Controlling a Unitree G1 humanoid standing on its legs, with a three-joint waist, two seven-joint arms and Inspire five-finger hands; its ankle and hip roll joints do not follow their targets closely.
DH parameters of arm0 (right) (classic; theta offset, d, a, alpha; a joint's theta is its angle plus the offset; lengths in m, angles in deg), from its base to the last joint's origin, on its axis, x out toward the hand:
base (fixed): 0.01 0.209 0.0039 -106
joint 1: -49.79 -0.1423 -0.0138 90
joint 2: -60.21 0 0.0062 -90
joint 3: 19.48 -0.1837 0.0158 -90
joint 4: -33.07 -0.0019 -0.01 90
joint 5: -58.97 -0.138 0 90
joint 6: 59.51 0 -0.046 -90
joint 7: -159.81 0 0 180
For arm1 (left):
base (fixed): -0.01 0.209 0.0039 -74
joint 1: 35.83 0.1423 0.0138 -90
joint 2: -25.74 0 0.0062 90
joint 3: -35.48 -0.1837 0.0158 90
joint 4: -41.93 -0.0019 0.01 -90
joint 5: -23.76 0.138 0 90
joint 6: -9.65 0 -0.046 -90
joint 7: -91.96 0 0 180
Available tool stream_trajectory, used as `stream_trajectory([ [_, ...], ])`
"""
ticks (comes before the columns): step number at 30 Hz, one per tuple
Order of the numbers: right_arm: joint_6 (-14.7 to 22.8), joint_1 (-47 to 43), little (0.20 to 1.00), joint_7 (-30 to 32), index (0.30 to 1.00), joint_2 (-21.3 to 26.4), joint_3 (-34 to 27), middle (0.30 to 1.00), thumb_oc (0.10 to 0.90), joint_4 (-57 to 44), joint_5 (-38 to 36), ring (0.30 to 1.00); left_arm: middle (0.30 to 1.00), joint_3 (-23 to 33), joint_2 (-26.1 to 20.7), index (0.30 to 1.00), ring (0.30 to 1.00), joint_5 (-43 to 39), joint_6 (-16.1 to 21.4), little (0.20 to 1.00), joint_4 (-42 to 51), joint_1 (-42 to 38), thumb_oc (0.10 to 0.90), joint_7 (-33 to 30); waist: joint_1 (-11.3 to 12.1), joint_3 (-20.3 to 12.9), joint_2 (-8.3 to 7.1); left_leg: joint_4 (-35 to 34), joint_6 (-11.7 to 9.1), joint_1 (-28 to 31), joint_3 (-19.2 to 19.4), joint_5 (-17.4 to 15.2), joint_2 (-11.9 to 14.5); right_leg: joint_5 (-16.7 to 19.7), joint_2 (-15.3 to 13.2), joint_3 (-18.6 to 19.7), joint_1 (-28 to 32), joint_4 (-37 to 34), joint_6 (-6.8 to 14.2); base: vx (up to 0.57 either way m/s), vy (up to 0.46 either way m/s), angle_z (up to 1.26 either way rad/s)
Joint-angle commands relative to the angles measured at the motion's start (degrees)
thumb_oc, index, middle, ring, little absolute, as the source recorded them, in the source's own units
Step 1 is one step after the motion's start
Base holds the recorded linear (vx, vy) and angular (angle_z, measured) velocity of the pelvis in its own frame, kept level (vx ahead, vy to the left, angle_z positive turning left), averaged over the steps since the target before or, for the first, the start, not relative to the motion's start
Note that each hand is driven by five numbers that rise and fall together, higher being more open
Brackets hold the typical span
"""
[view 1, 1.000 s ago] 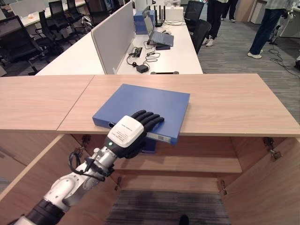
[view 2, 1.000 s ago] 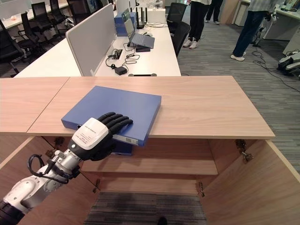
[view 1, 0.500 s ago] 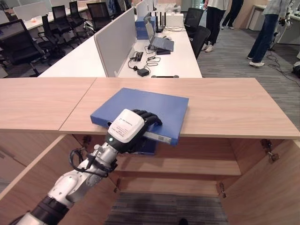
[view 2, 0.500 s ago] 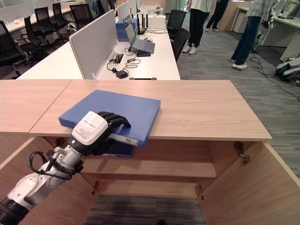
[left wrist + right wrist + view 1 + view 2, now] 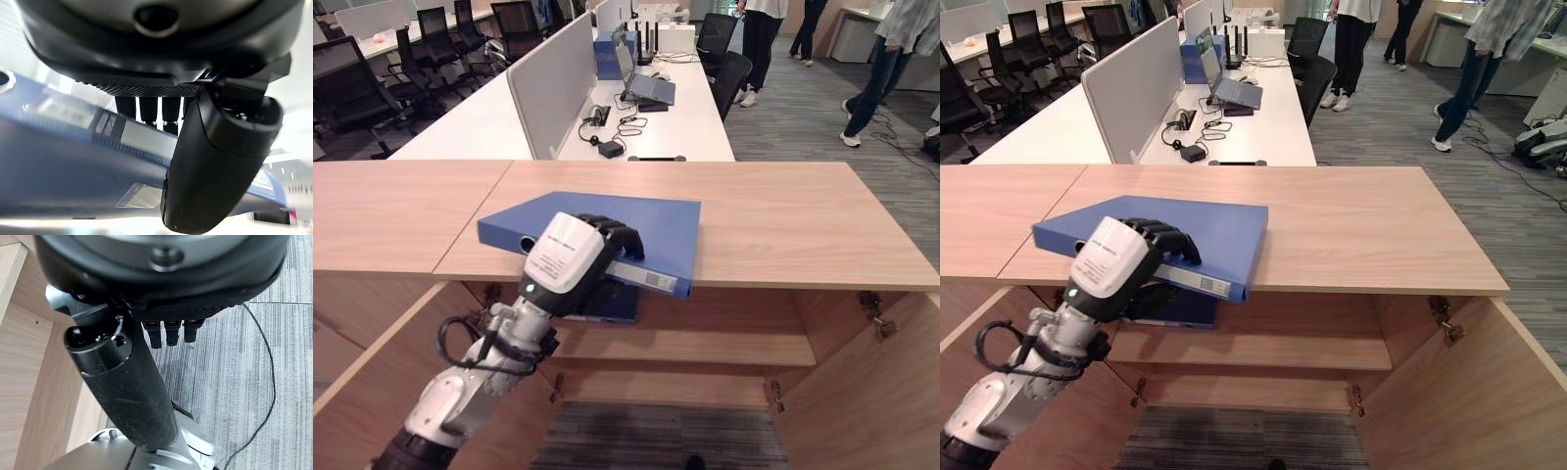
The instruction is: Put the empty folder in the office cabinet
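Note:
A blue folder (image 5: 641,220) lies on the wooden cabinet top (image 5: 783,215), its labelled spine past the front edge and raised a little. My left hand (image 5: 570,257) is shut on that spine, fingers curled over the cover. In the left wrist view the thumb (image 5: 215,166) sits under the folder (image 5: 58,147). My right hand (image 5: 132,382) hangs open and idle above the carpet beside a wooden panel.
The cabinet stands open below, with a shelf (image 5: 705,343) holding a second blue folder (image 5: 607,304). Its doors (image 5: 871,392) swing out on both sides. Behind are a white desk (image 5: 646,127) with a laptop, office chairs, and people (image 5: 891,49) walking.
My left hand went from lying flat on the cover to curling round the spine. The folder has slid left and towards me, and its front edge has lifted.

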Motion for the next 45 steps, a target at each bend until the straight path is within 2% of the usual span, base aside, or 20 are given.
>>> stream_trajectory([
  [1, 1.2, -2.8, 0.900, 0.8, 0.900, 0.2, -0.4, 0.900, 0.800, 1.2, -0.4, 0.900, 0.300, 7.8, 3.3, 0.300, 0.300, -14.1, 0.6, 0.300, 8.3, -2.8, 0.400, -2.2, 1.5, 1.2, -0.75, -0.2, -3.3, 0.9, 3.1, -1.4, 2.1, -7.0, -3.9, -0.3, 7.6, 0.0, 7.5, 0.00, 0.000, 0.00],
  [4, 1.1, -3.1, 0.900, 0.6, 0.900, 0.3, -0.2, 0.900, 0.800, 1.1, -0.5, 0.900, 0.300, 9.8, 4.7, 0.300, 0.300, -19.2, 1.1, 0.300, 10.7, -2.3, 0.400, -2.2, 1.7, 1.4, -0.82, -0.2, -3.3, 0.8, 2.9, -1.3, 2.1, -7.0, -4.0, -0.4, 7.7, 0.0, 7.5, -0.02, -0.013, 0.09],
  [8, 0.9, -3.7, 0.900, -0.3, 0.900, 0.5, 0.1, 0.900, 0.800, 0.3, -0.8, 0.900, 0.300, 12.5, 9.1, 0.300, 0.300, -33.7, 3.1, 0.300, 14.0, -2.4, 0.400, 0.3, 2.4, 1.3, -0.72, -0.2, -3.3, 0.5, 2.4, -1.1, 2.1, -7.0, -4.1, -0.9, 7.8, 0.0, 7.4, -0.02, -0.013, 0.09],
  [15, 0.6, -4.3, 0.900, -1.1, 0.900, 1.1, 0.1, 0.900, 0.800, -0.2, -0.4, 0.900, 0.300, 12.5, 12.2, 0.300, 0.300, -46.9, 2.6, 0.300, 11.9, -1.8, 0.400, 5.2, 2.8, 1.4, -0.51, -0.2, -3.3, 0.3, 2.0, -0.9, 2.1, -6.8, -4.3, -1.8, 8.0, 0.0, 7.4, -0.01, -0.006, 0.04],
  [17, 0.1, -4.7, 0.900, -1.4, 0.900, 1.8, -0.5, 0.900, 0.800, -0.1, -0.2, 0.900, 0.300, 11.3, 13.7, 0.300, 0.300, -55.7, 1.4, 0.300, 10.9, -1.0, 0.400, 9.5, 2.8, 1.6, -0.32, -0.2, -3.2, 0.0, 1.8, -0.7, 2.0, -6.6, -4.6, -2.2, 8.0, 0.0, 7.5, -0.04, 0.022, 0.02],
  [19, -0.3, -4.6, 0.900, -2.1, 0.900, 2.2, -0.8, 0.900, 0.800, 0.0, -0.2, 0.900, 0.300, 10.2, 14.3, 0.300, 0.300, -61.6, 0.0, 0.300, 10.3, -0.5, 0.400, 13.3, 2.6, 1.6, -0.17, -0.2, -3.2, 0.0, 1.5, -0.8, 1.9, -6.5, -4.8, -2.3, 8.0, 0.0, 7.5, -0.03, 0.023, 0.04],
  [20, -0.3, -4.5, 0.900, -2.1, 0.900, 2.3, -0.9, 0.900, 0.800, -0.1, -0.2, 0.900, 0.300, 10.3, 14.3, 0.300, 0.300, -61.9, 0.0, 0.300, 10.3, -0.5, 0.400, 13.6, 2.6, 1.6, -0.14, -0.2, -3.2, 0.0, 1.5, -0.8, 1.9, -6.5, -4.8, -2.3, 8.1, 0.0, 7.5, -0.02, 0.025, 0.08],
  [21, -0.6, -4.3, 0.900, -2.7, 0.900, 2.4, -1.3, 0.900, 0.800, -0.2, -0.5, 0.900, 0.300, 8.9, 14.8, 0.300, 0.300, -66.4, -1.1, 0.300, 9.2, -0.1, 0.400, 16.5, 2.4, 1.5, 0.00, -0.2, -3.2, -0.1, 1.4, -0.7, 1.8, -6.6, -4.9, -2.4, 8.1, 0.0, 7.5, -0.03, 0.030, 0.07],
  [23, -0.6, -4.2, 0.900, -3.0, 0.900, 2.5, -1.7, 0.900, 0.800, -0.4, -0.8, 0.900, 0.300, 8.1, 15.1, 0.300, 0.300, -69.7, -1.4, 0.300, 8.5, 0.1, 0.400, 18.1, 2.2, 1.5, 0.09, -0.2, -3.3, -0.3, 1.2, -0.6, 1.8, -6.5, -4.9, -2.4, 8.1, 0.0, 7.5, -0.04, 0.026, 0.08],
  [24, -0.6, -4.1, 0.900, -3.6, 0.900, 2.7, -2.2, 0.900, 0.800, -0.7, -1.7, 0.900, 0.300, 7.2, 15.3, 0.300, 0.300, -74.5, -1.7, 0.300, 8.1, 0.2, 0.400, 20.7, 2.1, 1.5, 0.16, -0.2, -3.4, -0.5, 1.1, -0.5, 1.8, -6.5, -5.1, -2.3, 7.9, 0.0, 7.5, -0.03, 0.010, 0.17],
  [25, -0.6, -4.1, 0.900, -3.6, 0.900, 2.7, -2.2, 0.900, 0.800, -0.7, -1.7, 0.900, 0.300, 7.2, 15.3, 0.300, 0.300, -74.7, -1.6, 0.300, 8.1, 0.2, 0.400, 20.8, 2.1, 1.5, 0.17, -0.2, -3.4, -0.5, 1.1, -0.4, 1.8, -6.5, -5.1, -2.3, 7.9, 0.0, 7.5, -0.04, 0.012, 0.16],
  [26, -0.5, -4.2, 0.900, -3.8, 0.900, 2.9, -2.3, 0.900, 0.800, -0.9, -2.1, 0.900, 0.300, 7.1, 15.1, 0.300, 0.300, -80.0, -1.8, 0.300, 8.8, -0.3, 0.400, 23.2, 2.0, 1.4, 0.15, -0.2, -3.5, -0.6, 1.1, -0.3, 1.8, -6.4, -5.2, -2.2, 7.6, 0.0, 7.5, -0.02, 0.002, 0.09],
  [28, -0.3, -4.4, 0.900, -4.2, 0.900, 3.0, -2.0, 0.900, 0.800, -0.8, -1.9, 0.900, 0.300, 7.2, 14.9, 0.300, 0.300, -84.4, -1.7, 0.300, 8.9, -1.0, 0.400, 24.9, 2.1, 1.3, 0.14, -0.2, -3.5, -0.7, 1.2, -0.3, 1.8, -6.3, -5.3, -2.0, 7.5, 0.0, 7.5, -0.02, 0.000, 0.00],
  [33, -0.4, -5.3, 0.900, -4.8, 0.900, 3.5, -0.5, 0.900, 0.800, -0.1, -0.3, 0.900, 0.300, 5.0, 13.3, 0.300, 0.300, -92.8, -2.6, 0.300, 9.4, -3.4, 0.400, 28.5, 2.1, 1.0, 0.18, -0.2, -3.5, -0.4, 1.6, -0.3, 2.1, -6.3, -5.1, -1.3, 7.4, 0.0, 7.4, 0.00, -0.002, -0.01],
  [37, -0.6, -6.8, 0.900, -4.9, 0.900, 3.6, 1.2, 0.900, 0.800, 0.4, 1.1, 0.900, 0.300, 1.5, 9.9, 0.300, 0.300, -96.3, -4.3, 0.300, 10.6, -5.3, 0.400, 30.6, 2.4, 0.9, 0.16, -0.2, -3.4, 0.0, 2.8, -0.3, 2.6, -6.0, -4.7, -0.9, 7.2, 0.0, 7.5, -0.02, -0.011, -0.17],
  [41, -0.6, -8.0, 0.900, -4.7, 0.900, 3.7, 2.7, 0.900, 0.800, 0.6, 2.1, 0.900, 0.300, -1.8, 8.2, 0.300, 0.300, -97.6, -4.9, 0.300, 11.2, -7.8, 0.400, 31.1, 2.4, 1.0, 0.01, -0.2, -3.4, 0.5, 3.8, -0.2, 2.9, -6.0, -4.4, -0.8, 7.3, 0.0, 7.5, -0.02, -0.007, -0.16],
  [45, -0.7, -8.8, 0.900, -4.5, 0.900, 3.3, 3.2, 0.900, 0.800, 0.5, 1.9, 0.900, 0.300, -6.0, 8.9, 0.300, 0.300, -97.6, -5.7, 0.300, 10.8, -10.2, 0.400, 30.9, 1.8, 1.0, -0.10, -0.2, -3.4, 0.7, 4.3, -0.2, 2.9, -6.0, -4.4, -0.8, 7.5, 0.0, 7.6, -0.01, 0.002, -0.17],
])
